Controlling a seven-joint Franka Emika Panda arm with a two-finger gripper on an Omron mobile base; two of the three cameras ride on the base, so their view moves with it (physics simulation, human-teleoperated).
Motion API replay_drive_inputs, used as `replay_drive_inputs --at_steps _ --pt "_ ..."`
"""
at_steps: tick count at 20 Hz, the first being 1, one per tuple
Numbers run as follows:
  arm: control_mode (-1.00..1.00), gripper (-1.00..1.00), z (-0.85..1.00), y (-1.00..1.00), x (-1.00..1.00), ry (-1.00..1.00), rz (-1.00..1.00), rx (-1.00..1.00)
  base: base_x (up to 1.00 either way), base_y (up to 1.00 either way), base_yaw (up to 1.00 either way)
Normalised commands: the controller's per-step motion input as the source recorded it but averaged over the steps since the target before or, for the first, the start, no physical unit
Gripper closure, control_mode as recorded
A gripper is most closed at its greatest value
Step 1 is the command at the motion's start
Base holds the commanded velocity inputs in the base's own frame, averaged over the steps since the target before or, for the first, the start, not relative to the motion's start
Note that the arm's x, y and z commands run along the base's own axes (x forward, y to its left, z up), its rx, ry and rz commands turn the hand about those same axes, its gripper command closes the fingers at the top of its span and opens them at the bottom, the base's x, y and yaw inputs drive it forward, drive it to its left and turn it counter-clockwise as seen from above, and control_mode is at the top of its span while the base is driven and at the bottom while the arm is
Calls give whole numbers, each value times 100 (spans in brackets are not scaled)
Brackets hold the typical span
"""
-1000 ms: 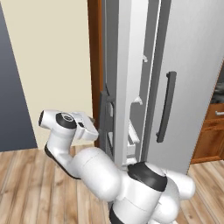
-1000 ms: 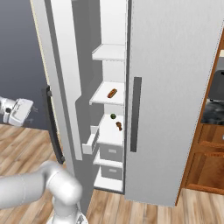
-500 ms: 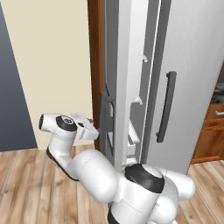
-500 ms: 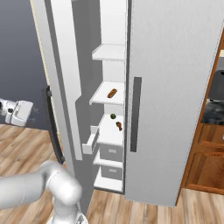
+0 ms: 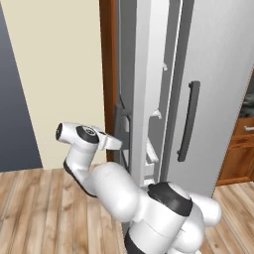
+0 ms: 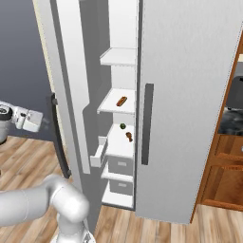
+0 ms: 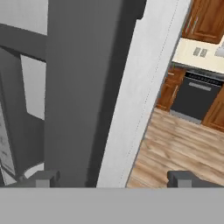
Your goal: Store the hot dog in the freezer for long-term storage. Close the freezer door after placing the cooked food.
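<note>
The freezer [image 6: 124, 28] stands open, its white shelves showing. On the middle shelf lies the hot dog [image 6: 121, 100], an orange-red sausage in a tan bun. The freezer door [image 6: 66, 71] is swung out to the left and appears edge-on in the left base view [image 5: 149, 74]. My gripper [image 6: 39, 121] is at the door's outer side, pointing at it near the dark bar handle [image 6: 59, 137]. From the left base view the gripper [image 5: 115, 144] sits close to that handle [image 5: 119, 126]. In the hand view the gripper [image 7: 113, 179] is open, nothing between its tips, with the door's grey face just ahead.
A small green round item [image 6: 122, 126] and a dark brown lump [image 6: 129, 137] sit on the shelf below the hot dog. The plain fridge door [image 6: 190, 95] is shut on the right. Brown cabinets [image 6: 228, 166] stand beyond it. A beige wall [image 5: 54, 74] lies left of the door.
My hand has shifted a little to the right, closer to the freezer door's outer face. The door and the hot dog have stayed where they were.
</note>
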Motion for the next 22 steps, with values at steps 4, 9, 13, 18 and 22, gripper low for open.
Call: replay_drive_inputs --at_steps 4,9,13,18,22 --pt "-100 -100 0 -16 10 20 5 -2 0 0 0" --pt "-100 -100 0 -20 3 19 4 -2 0 0 0" --pt "-100 -100 -1 -69 0 10 5 0 0 0 0" --pt "-100 -100 -2 -100 0 3 11 0 0 0 0" --pt "-100 -100 0 -100 0 0 17 0 0 0 0"
